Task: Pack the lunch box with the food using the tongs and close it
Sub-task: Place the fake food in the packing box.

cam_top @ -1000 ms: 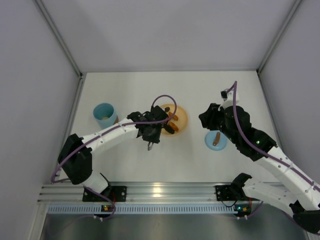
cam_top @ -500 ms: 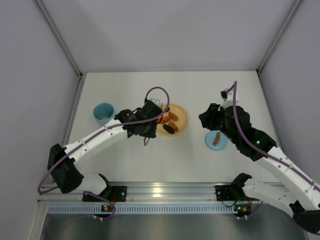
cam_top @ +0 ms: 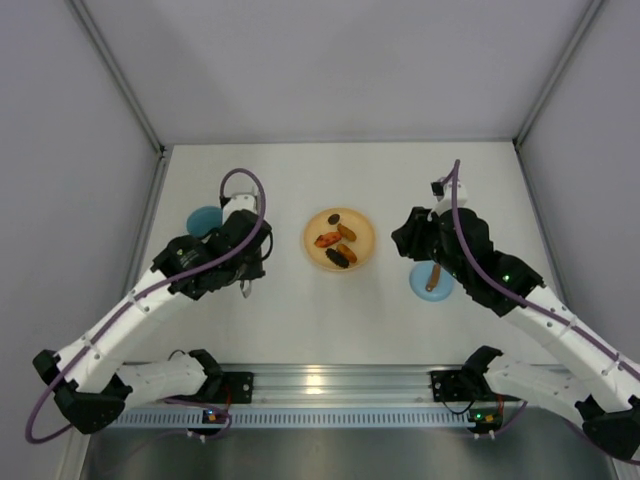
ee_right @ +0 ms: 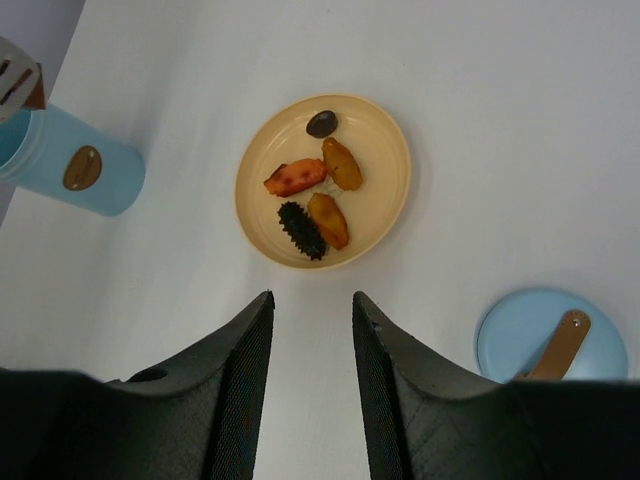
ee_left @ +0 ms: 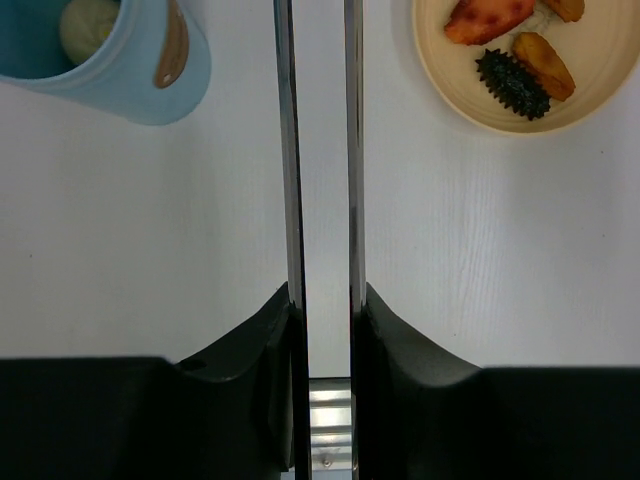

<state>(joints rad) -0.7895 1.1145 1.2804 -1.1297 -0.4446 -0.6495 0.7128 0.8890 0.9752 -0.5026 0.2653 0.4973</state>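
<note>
Tongs (ee_left: 290, 150) are running straight up the middle of the left wrist view, their two silver blades lying almost parallel with a narrow gap between them. The left fingers (ee_left: 245, 350) are clamping them from both sides at the bottom of the frame. In the right wrist view a metal tip is showing at the upper left edge, just above the lunch box tub (ee_right: 75, 165); whether it is carrying anything I cannot tell. The light blue tub is standing upright on the tabletop (cam_top: 300, 320), at the left of the top view, partly under the left arm, with a pale piece (ee_left: 88, 25) lying inside. The orange plate (ee_right: 385, 135) is sitting in the middle, holding five food pieces (ee_right: 295, 177): one orange, two brown, one ridged black, one small dark oval. The blue lid (ee_right: 520, 330) is lying flat at the lower right of the right wrist view, brown knob (ee_right: 558, 345) up, well apart from the tub. The right fingers (ee_right: 240, 380) are hanging open, gripping nothing.
</note>
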